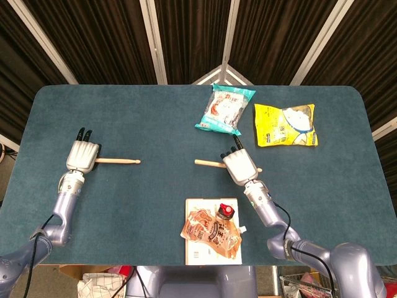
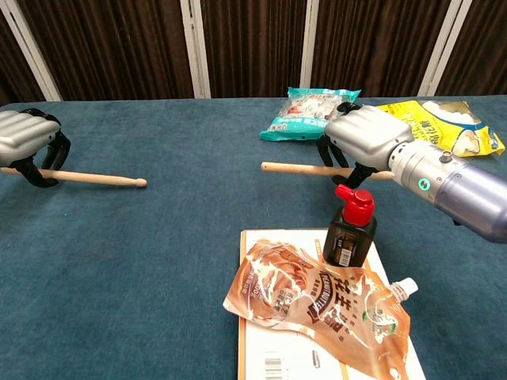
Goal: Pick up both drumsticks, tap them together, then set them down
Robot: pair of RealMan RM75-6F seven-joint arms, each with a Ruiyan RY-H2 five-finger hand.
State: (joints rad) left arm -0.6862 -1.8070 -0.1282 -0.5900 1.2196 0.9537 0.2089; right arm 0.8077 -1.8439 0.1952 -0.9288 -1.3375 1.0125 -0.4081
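Low over table (image 1: 155, 198): my left hand (image 1: 82, 156) grips left drumstick (image 1: 118, 161), my right hand (image 1: 239, 166) grips right drumstick (image 1: 208, 163). Sticks well apart. Release remains; tapping not judgeable.

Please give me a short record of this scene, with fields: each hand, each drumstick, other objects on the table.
left hand: grips left drumstick, tip pointing inward
right hand: grips right drumstick, butt end pointing inward
drumsticks: apart, not touching, low over table
near edge: dark bottle with red cap, brown pouch, on a flat card
far side: teal bag, yellow bag
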